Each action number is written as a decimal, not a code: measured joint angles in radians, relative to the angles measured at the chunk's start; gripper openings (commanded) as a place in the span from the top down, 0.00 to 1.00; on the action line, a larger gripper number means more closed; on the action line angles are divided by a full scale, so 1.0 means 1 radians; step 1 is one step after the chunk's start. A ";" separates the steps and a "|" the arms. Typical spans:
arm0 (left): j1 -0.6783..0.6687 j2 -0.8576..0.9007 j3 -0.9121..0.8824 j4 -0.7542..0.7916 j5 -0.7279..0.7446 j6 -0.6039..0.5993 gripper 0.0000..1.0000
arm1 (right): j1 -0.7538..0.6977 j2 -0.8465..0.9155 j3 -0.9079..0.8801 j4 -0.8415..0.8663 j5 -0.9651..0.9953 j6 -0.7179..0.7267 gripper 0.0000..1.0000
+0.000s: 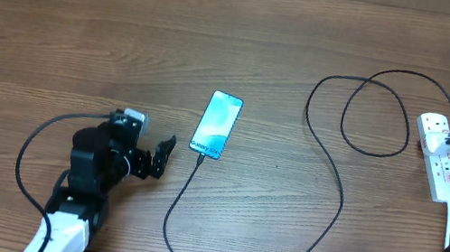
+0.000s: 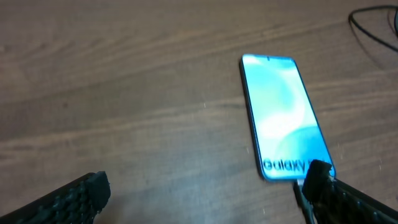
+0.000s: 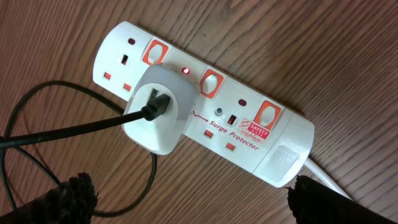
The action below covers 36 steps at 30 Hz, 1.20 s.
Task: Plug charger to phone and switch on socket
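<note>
Claw on left (image 1: 161, 157): wide open, holding nothing, lower left of the top view, just beside the phone (image 1: 217, 125) at its bottom end.
Phone: flat on the table (image 1: 87, 21), middle of the view, screen lit.
Charger (image 3: 74, 128): tip seems to be in the phone; a bump there could pull it out.
Claw on right (image 3: 194, 194): wide open, far right, just beside the socket (image 3: 249, 134).
Socket: red light (image 3: 185, 70) glows, so likely on; a stray poke could turn it off.

Overhead looks straight down on the whole table (image 1: 133, 19), left wrist low and close facing the phone (image 2: 283, 112), right wrist close above the socket (image 3: 283, 140), both things also seen overhead.
</note>
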 measured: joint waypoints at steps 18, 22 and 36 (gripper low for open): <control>0.000 -0.440 -0.242 -0.098 -0.030 0.000 0.01 | 0.000 0.000 0.000 0.000 0.000 0.000 0.00; 0.000 -0.505 -0.241 -0.196 -0.049 0.000 0.00 | 0.000 0.000 0.000 -0.001 0.000 0.000 0.00; 0.000 -0.989 -0.242 -0.274 -0.262 0.030 0.00 | 0.000 0.000 0.000 0.000 0.000 0.000 0.00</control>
